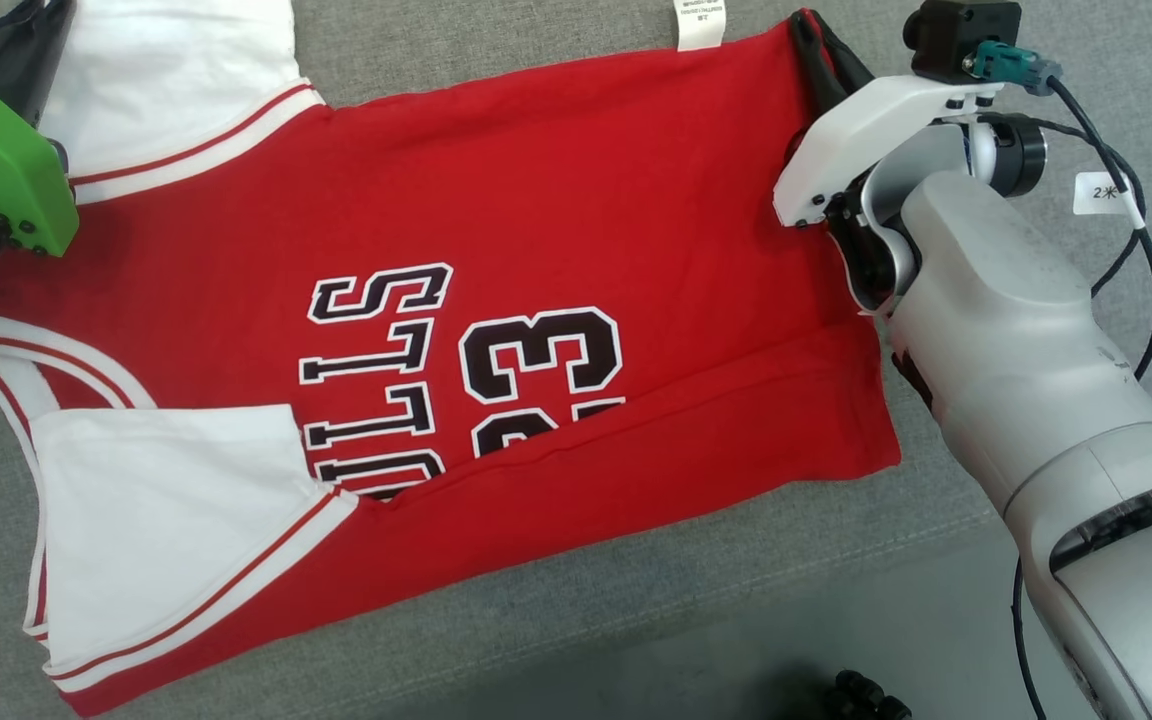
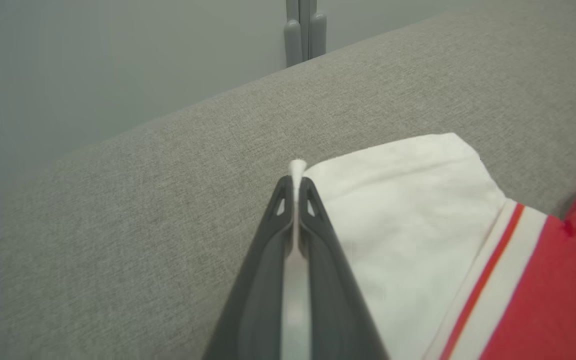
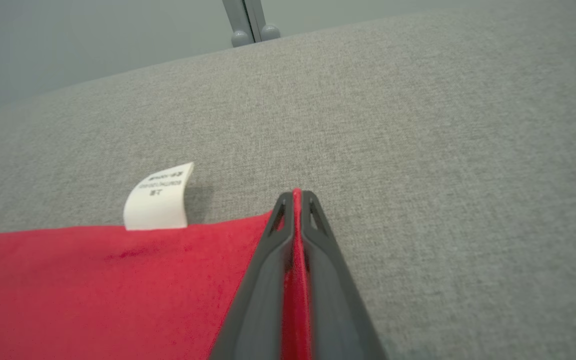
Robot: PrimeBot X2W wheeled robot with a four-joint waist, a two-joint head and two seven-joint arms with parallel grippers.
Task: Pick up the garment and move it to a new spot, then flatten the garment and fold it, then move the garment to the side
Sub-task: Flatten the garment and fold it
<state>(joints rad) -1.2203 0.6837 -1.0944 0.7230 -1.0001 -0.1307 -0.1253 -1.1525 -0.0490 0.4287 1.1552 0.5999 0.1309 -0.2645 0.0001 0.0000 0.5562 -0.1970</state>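
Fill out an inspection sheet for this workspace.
Surface: grey fabric cushion.
Job's things: red jersey spread out, near edge folded over the lettering; white care label at its far edge.
Clutter: small dark object at the head view's bottom edge, unidentifiable.
Grippers: left gripper shut on the white sleeve; right gripper shut on the jersey's red corner.
Cables: black cable with a white tag, looping at the head view's right.
Surroundings: grey wall, grey post behind the cushion.

red jersey, white sleeves, black 33, spread flat; sleeve edge between left fingers, hem corner between right fingers.
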